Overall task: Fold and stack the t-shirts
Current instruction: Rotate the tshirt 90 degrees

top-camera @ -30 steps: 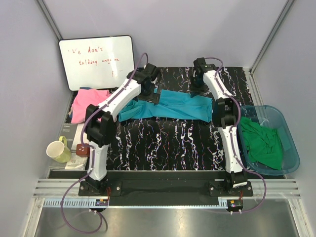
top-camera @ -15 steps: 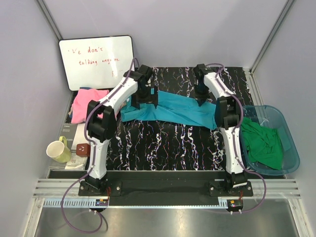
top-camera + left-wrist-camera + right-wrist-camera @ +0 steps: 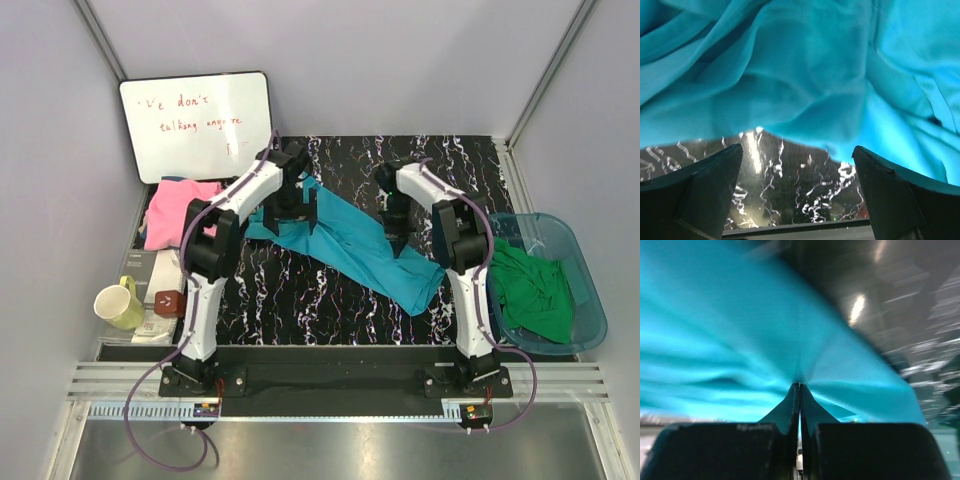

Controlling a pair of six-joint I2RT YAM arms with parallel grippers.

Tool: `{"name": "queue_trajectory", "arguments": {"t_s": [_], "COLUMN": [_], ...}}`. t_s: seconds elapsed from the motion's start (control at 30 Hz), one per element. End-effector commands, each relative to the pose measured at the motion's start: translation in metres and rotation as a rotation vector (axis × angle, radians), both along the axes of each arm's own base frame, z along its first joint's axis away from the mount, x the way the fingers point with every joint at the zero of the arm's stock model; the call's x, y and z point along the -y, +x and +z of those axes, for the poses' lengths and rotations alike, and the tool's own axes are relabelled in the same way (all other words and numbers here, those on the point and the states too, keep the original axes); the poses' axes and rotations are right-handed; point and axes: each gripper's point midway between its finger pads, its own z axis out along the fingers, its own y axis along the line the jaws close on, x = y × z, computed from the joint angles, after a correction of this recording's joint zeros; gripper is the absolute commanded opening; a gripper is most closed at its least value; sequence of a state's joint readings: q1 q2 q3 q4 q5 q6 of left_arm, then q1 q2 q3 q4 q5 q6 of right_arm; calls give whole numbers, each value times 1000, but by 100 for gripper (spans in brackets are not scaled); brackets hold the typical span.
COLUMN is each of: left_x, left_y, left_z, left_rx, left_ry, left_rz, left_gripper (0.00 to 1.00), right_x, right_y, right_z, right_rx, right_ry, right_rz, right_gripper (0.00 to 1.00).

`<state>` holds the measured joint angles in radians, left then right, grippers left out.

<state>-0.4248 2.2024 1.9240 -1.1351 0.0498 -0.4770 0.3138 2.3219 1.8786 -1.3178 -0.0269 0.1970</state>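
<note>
The teal-blue t-shirt [image 3: 365,245] lies bunched in a diagonal band on the black marbled table [image 3: 300,300], from the back left to the front right. My left gripper [image 3: 292,214] hovers over its left end, open and empty; in the left wrist view [image 3: 797,150] the jaws stand wide apart with the teal cloth [image 3: 790,75] just beyond them. My right gripper [image 3: 397,242] is shut on a fold of the teal shirt [image 3: 740,340], pinched at the fingertips [image 3: 800,386]. A pink t-shirt [image 3: 180,208] lies at the left. A green t-shirt [image 3: 530,288] lies in the tub.
The translucent blue tub [image 3: 592,305] stands at the right edge. A whiteboard [image 3: 195,125] leans at the back left. A yellow-green mug [image 3: 118,303] and a small brown object [image 3: 168,303] sit at the front left, beside the mat.
The right gripper has swung forward, dragging the teal shirt's right end from a level band into a diagonal. The left gripper has moved nearer, over the shirt's left end.
</note>
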Motion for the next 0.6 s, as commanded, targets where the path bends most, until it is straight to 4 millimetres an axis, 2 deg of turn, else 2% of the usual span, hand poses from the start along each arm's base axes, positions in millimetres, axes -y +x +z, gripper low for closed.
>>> {"name": "queue_trajectory", "arguments": {"t_s": [0.0,0.03,0.07,0.1,0.13,0.17,0.2,0.23,0.27,0.37,0.4,0.43,0.5,0.53,0.57], "left_x": [13,18,25,29,39,44,50,58,59,70,80,89,98,101,103], "left_y": [19,22,35,38,50,54,59,71,76,103,107,123,137,146,147], "left_z": [-22,-27,-20,-35,-27,-41,-40,-31,-40,-31,-24,-16,8,22,49], "left_rx": [-24,-33,1,-21,11,-6,-2,40,36,123,140,206,267,314,365], "left_ry": [-13,-29,-53,-57,-101,-111,-140,-168,-173,-243,-306,-364,-453,-484,-511], "left_rz": [-13,-18,-25,-30,-38,-45,-47,-51,-40,-36,-50,-59,-63,-67,-91], "left_gripper": [99,99,99,99,99,99,99,99,99,99,99,99,99,99,99], "right_x": [-58,-66,-76,-80,-83,-79,-77,-74,-65,-57,-56,-53,-53,-53,-48], "right_y": [-39,-44,-50,-52,-53,-51,-49,-44,-38,-21,-16,-9,8,18,27], "right_z": [57,64,68,74,76,79,83,86,87,92,92,91,86,87,86], "right_rx": [-20,-15,-26,-17,-12,4,26,53,87,156,178,208,254,277,298], "right_ry": [154,182,211,231,235,218,211,192,138,102,101,86,79,84,63], "right_rz": [64,70,82,88,87,90,98,108,118,125,118,117,109,100,91], "right_gripper": [0,0,0,0,0,0,0,0,0,0,0,0,0,0,0]}}
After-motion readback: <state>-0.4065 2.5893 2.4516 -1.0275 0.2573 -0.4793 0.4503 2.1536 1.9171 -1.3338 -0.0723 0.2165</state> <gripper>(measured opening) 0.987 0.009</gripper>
